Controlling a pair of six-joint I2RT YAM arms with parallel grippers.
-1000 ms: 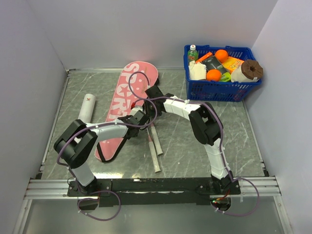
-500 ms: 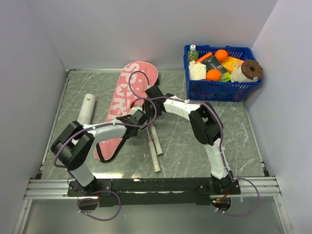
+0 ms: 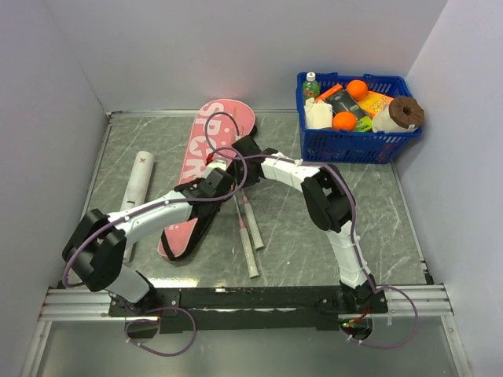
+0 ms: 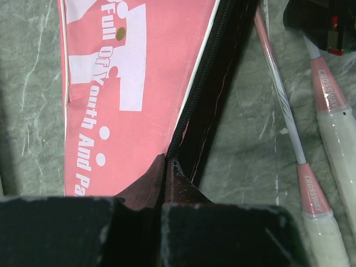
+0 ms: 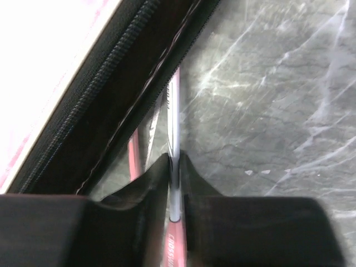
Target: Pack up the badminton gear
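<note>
My left end effector is pressed together on the black zippered edge of the flat pink fabric bag, which gapes open. My right end effector pinches a thin racket shaft running under that edge. Pale glossy handles lie on the marbled bench beside the bag. A white tube lies left of the bag, and a blue plastic basket holding oranges sits well to its right.

Pink bag unzipped; rackets along its rt edge; tube left.
</note>
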